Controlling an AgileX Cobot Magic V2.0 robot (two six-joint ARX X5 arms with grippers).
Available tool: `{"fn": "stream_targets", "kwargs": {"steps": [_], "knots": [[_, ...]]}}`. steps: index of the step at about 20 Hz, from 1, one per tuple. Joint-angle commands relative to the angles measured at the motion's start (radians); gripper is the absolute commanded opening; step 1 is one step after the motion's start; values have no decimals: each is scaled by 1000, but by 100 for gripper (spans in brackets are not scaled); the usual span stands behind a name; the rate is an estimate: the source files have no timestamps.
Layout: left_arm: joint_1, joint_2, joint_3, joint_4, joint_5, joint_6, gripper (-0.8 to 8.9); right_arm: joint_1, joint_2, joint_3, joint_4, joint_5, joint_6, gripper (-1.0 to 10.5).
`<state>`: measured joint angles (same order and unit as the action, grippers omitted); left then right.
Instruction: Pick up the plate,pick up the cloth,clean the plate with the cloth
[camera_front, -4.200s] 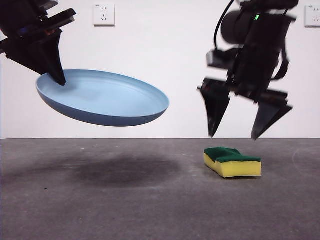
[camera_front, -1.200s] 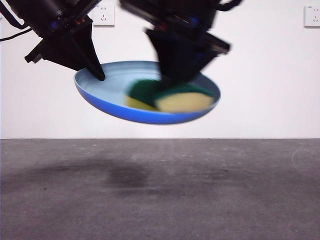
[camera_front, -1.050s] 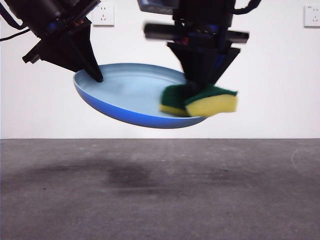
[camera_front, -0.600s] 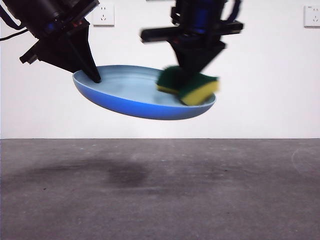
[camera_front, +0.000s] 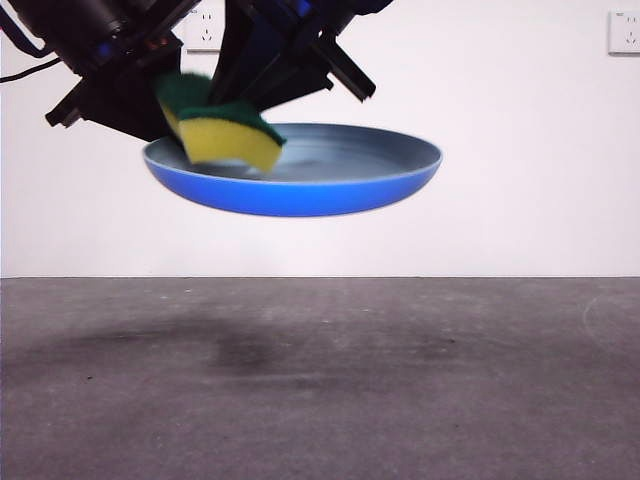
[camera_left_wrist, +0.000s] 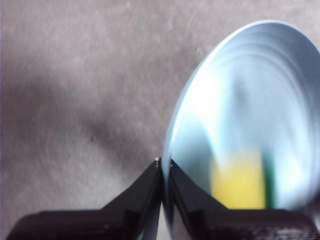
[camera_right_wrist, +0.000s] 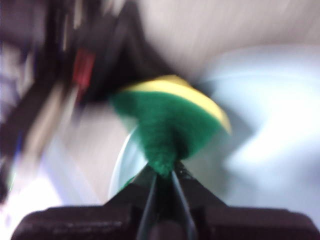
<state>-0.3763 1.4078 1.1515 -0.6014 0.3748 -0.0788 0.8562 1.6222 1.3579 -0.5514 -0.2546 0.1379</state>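
The light-blue plate (camera_front: 300, 185) hangs in the air above the table, nearly level. My left gripper (camera_left_wrist: 164, 167) is shut on its left rim (camera_left_wrist: 172, 145), and the same arm shows dark at the upper left of the front view (camera_front: 110, 75). The cloth, a yellow sponge with a green layer (camera_front: 222, 128), sits over the plate's left part close to that rim. My right gripper (camera_right_wrist: 162, 175) is shut on the cloth (camera_right_wrist: 167, 117); its arm comes down from the top centre (camera_front: 290, 50). Motion blurs the right wrist view. The cloth shows blurred in the left wrist view (camera_left_wrist: 239, 182).
The grey table (camera_front: 320, 380) lies below with a faint shadow under the plate. A white wall with two sockets (camera_front: 205, 30) (camera_front: 624, 32) stands behind.
The right gripper has carried the cloth across the plate from its right side to its left. The plate has tipped slightly toward level. The left gripper has kept its hold.
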Motion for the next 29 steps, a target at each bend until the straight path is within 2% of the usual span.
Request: {"fn": "stream_targets", "kwargs": {"steps": [1, 3, 4, 6, 7, 9, 11, 12, 15, 17, 21, 24, 26, 29], "knots": [[-3, -1, -5, 25, -12, 4, -8, 12, 14, -6, -135, -3, -40, -16], [-3, -1, -5, 25, -11, 4, -8, 12, 14, -6, -249, 40, -78, -16], [-2, -1, -5, 25, -10, 4, -8, 11, 14, -6, -302, 114, -89, -16], [-3, -1, -5, 23, -6, 4, -8, 6, 14, -6, -365, 326, -95, -16], [-3, -1, -5, 23, -5, 4, -8, -2, 14, -6, -376, 484, -95, -16], [-3, -1, -5, 22, 0, 4, -8, -16, 14, -6, -347, 693, -94, -16], [-3, -1, -5, 19, 0, 4, -8, -27, 14, -6, -301, 760, -94, -16], [-3, -1, -5, 17, 1, 4, -8, -35, 14, -6, -264, 767, -94, -16], [-3, -1, -5, 14, 12, 4, -8, -61, 14, -6, -140, 729, -92, -16], [-3, -1, -5, 16, 30, 4, -8, -74, 14, -6, -60, 651, -86, -16], [-3, -1, -5, 31, 39, 4, -8, -83, 14, -6, 71, 349, -74, -16], [-3, -1, -5, 40, 37, 4, -8, -81, 14, -6, 82, 173, -68, -17], [-3, -1, -5, 51, 37, 4, -8, -76, 14, -6, 50, 119, -68, -17], [0, -1, -5, 66, 15, 3, -8, -61, 14, -6, -66, 127, -82, -16]]}}
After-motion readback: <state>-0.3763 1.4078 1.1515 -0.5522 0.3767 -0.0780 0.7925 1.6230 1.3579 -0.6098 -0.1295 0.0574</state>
